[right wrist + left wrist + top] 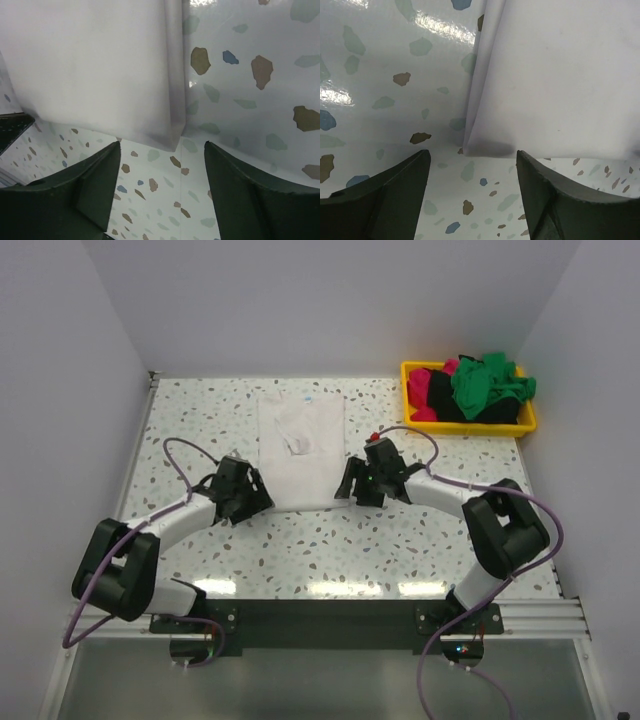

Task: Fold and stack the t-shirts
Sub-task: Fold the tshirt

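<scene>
Folding the white shirt (300, 450) is the job now: it lies flat just in front of the left gripper (258, 498) and right gripper (348, 486), both wide open, and next each should pinch a near corner and lift it forward.

table (200, 415): terrazzo | white t-shirt (300, 450) (folded) | yellow bin (480, 428) far-right
</scene>
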You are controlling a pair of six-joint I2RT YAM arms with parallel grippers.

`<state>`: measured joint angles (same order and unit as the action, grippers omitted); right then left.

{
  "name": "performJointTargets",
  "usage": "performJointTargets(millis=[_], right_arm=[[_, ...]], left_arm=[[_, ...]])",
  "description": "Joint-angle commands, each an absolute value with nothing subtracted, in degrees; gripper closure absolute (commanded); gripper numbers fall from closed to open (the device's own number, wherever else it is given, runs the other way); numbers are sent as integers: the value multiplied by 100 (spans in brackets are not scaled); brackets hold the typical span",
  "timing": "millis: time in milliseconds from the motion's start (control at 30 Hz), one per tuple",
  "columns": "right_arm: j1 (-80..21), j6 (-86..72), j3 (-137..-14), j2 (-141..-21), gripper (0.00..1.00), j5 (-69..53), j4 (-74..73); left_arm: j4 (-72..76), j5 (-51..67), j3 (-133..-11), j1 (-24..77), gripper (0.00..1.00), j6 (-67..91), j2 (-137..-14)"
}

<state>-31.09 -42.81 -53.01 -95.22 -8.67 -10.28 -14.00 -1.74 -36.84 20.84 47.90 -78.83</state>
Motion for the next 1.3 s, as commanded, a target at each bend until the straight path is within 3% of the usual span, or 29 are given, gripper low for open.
performJointTargets(millis=[0, 67, 233, 367, 500, 600, 633, 667, 700, 767, 867, 1067, 1267], right_arm=[[-3094, -4614, -5133, -9527, 32, -1028, -458], [-3094, -4623, -5150, -9606, 37, -1063, -483], [-3094, -4693, -5124, -9747, 47, -1160, -457], [-3094, -4746, -5019, -9739, 57, -1213, -466], [-3094, -4816, -4861, -9659, 59, -1081, -387], [-3102, -4825, -4860, -9808, 66, -1081, -299], [-3094, -4851, -4886, -9861, 74, -1151, -281], [-3102, -4886, -4887, -9887, 77, -1238, -168], [-3103, -4913, -4878, -9931, 79, -1274, -115], [-3103, -4922, -4843, -9923, 90, -1283, -114], [-3111, -4799, -4781, -9783, 100, -1239, -132], [-3111, -4553, -4430, -9204, 100, -1335, -386], [-3278, -4333, -3824, -8457, 100, -1818, -877]], left_arm=[[-1072, -61, -3569, 2118, 28, 4922, -7919], [-1037, -35, -3551, 2109, 37, 4922, -7945], [-958, -79, -3480, 2109, 41, 4939, -8085], [-958, -70, -3524, 2109, 51, 4931, -8200], [-949, -105, -3490, 2109, 58, 4922, -8227], [-923, -105, -3515, 2109, 68, 4878, -8270], [-940, -114, -3550, 2109, 74, 4861, -8323], [-967, -123, -3603, 2109, 77, 4834, -8358], [-958, -123, -3612, 2109, 88, 4825, -8384], [-923, -105, -3612, 2109, 100, 4816, -8446], [-835, -70, -3551, 2118, 100, 4711, -8446], [-922, -193, -3034, 2285, 100, 4693, -7595], [-1712, -351, -2646, 3065, 100, 4991, -6505]])
